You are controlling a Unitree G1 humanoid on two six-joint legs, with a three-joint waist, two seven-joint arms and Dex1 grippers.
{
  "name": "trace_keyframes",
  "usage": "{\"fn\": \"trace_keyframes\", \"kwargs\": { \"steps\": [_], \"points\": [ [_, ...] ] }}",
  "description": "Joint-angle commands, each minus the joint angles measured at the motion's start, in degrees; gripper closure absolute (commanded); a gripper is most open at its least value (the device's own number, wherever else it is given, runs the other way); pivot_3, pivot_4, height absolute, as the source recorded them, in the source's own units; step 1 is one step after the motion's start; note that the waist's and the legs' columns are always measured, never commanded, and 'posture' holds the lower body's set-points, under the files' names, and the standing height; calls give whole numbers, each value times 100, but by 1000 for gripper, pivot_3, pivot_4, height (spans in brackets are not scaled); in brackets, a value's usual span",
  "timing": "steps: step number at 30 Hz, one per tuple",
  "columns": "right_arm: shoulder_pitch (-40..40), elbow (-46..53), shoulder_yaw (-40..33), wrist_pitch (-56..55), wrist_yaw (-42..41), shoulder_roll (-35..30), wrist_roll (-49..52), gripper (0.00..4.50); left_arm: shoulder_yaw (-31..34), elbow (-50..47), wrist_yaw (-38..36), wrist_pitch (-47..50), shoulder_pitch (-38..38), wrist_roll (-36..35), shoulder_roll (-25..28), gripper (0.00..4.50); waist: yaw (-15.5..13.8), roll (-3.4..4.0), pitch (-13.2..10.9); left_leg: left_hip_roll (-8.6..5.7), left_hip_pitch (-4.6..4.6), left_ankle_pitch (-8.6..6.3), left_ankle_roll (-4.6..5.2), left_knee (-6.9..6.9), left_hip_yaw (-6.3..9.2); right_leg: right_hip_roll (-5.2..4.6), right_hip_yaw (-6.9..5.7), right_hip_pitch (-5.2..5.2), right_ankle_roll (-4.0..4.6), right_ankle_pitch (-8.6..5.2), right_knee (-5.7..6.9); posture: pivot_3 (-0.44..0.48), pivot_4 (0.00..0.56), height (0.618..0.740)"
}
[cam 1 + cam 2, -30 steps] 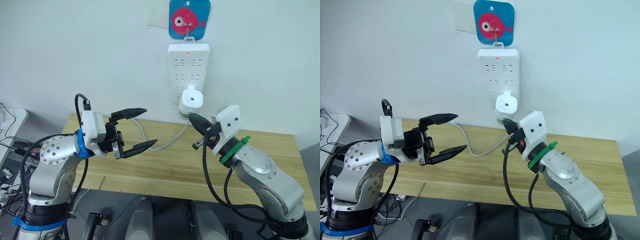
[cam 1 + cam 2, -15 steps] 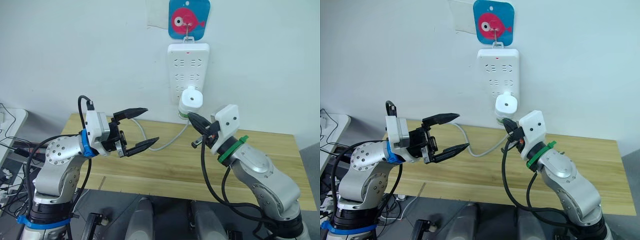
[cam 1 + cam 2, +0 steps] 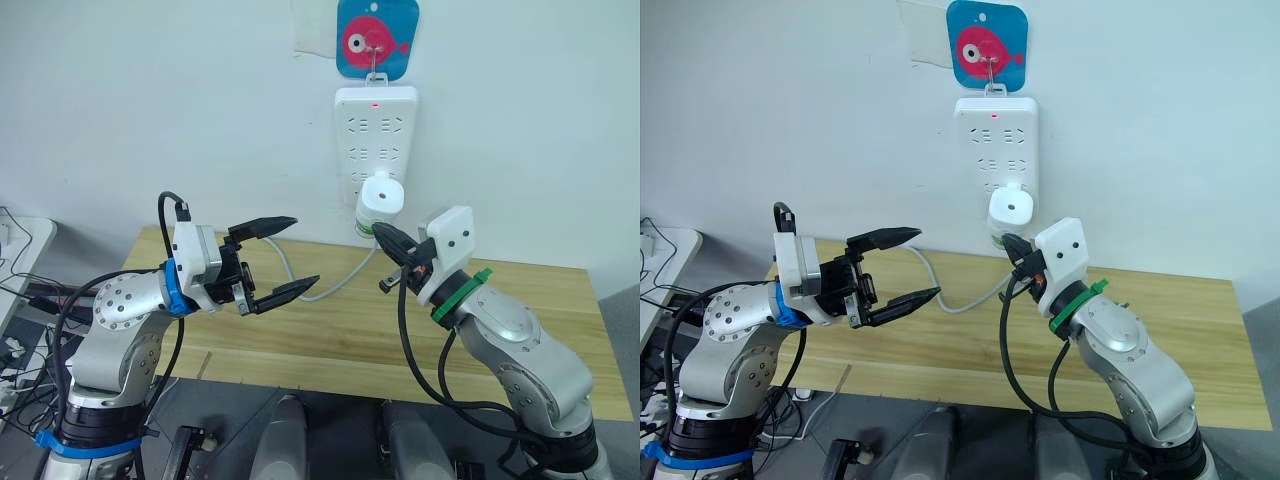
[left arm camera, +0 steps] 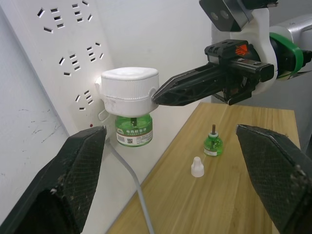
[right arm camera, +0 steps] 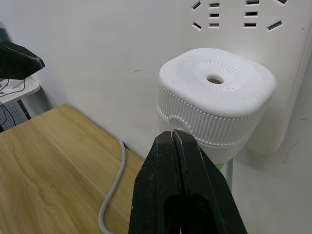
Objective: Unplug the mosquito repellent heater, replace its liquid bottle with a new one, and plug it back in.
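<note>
The mosquito repellent heater [image 3: 381, 198] is a white rounded unit plugged into the lower end of the wall power strip [image 3: 376, 130]. A green liquid bottle [image 4: 133, 130] hangs under it. My right gripper [image 3: 380, 231] is shut, with its tips against or just short of the heater's ribbed side [image 5: 209, 124]. My left gripper [image 3: 303, 251] hangs open over the table to the left of the heater, holding nothing. Another green bottle [image 4: 213, 144] stands upright on the table with a small white cap [image 4: 196, 166] beside it.
The power strip hangs from a blue fish-print hook [image 3: 377, 38] on the white wall. Its grey cable [image 3: 335, 283] runs down onto the wooden table [image 3: 330, 335]. A white side table [image 3: 20, 240] with wires stands at the far left.
My right gripper has edged a little toward the heater. My left arm shifted slightly right, still open.
</note>
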State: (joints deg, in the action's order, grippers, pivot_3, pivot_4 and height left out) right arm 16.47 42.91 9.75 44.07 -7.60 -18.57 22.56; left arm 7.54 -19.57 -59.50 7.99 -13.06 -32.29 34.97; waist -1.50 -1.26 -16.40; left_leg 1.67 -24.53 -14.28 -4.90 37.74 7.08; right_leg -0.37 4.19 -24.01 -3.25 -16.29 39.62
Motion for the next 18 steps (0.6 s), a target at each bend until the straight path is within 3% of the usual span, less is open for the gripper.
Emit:
{"fn": "trace_keyframes", "kwargs": {
  "steps": [1, 11, 14, 18],
  "points": [
    [-221, 602, -162, 76, -274, -228, 168, 4468, 16, -55, -23, -144, -6, 12, 14, 0, -4, 0, 0, 0, 0, 0, 0, 0, 0, 0, 0, 0, 0, 0, -2, 199, 271, 740],
    [-787, 1436, -1138, 307, -1250, -1270, 1135, 4468, -31, 196, -183, -400, -67, 97, 37, 0, 0, 1, -1, 1, -2, -1, 2, -3, 3, 1, -4, 3, 1, -1, -11, 186, 272, 740],
    [-947, 1412, -1568, 224, -1620, -1623, 1449, 3894, -6, 331, -270, -494, -97, 138, 76, 0, -1, 0, -1, 1, -2, -1, 2, -3, 5, 1, -7, 7, 1, -1, -15, 186, 272, 740],
    [-1133, 1310, -1929, -46, -2037, -2018, 1503, 2496, 15, 426, -306, -525, -133, 155, 115, 0, -2, 0, -1, 1, -2, -1, 2, -3, 5, 1, -8, 10, 1, -1, -17, 187, 270, 740]
  ]
}}
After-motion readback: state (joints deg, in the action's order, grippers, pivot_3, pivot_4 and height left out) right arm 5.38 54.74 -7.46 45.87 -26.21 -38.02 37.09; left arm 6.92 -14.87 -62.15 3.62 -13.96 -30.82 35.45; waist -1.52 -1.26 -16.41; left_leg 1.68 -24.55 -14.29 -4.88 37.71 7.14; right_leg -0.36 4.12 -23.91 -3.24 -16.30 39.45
